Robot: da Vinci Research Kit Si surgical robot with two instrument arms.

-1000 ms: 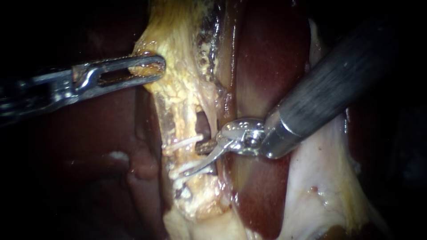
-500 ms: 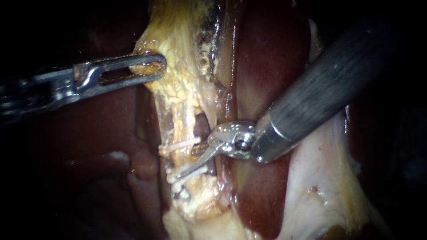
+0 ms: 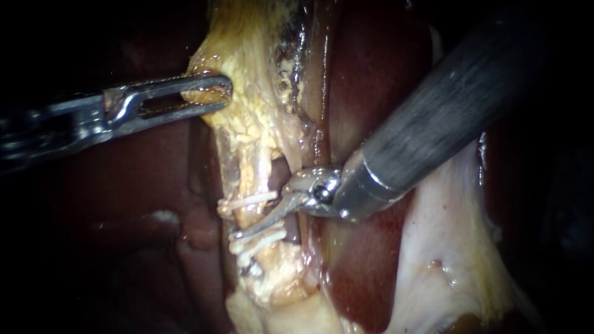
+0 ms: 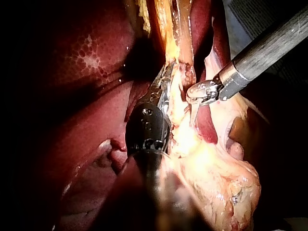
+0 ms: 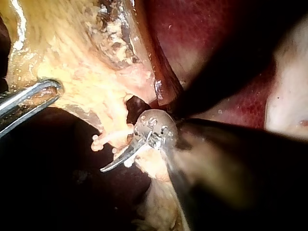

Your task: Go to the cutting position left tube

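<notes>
Left tube (image 3: 250, 179), pale yellow, white clips (image 3: 250, 201) across, right instrument (image 3: 250, 227) jaws spread at it, left instrument (image 3: 216, 93) pinching yellow tissue (image 3: 247, 124).

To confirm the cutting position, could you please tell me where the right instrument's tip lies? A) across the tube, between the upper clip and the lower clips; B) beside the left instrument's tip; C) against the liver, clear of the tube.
A: the right instrument reaches across the tube, below the upper clip and above the lower clips.
</notes>
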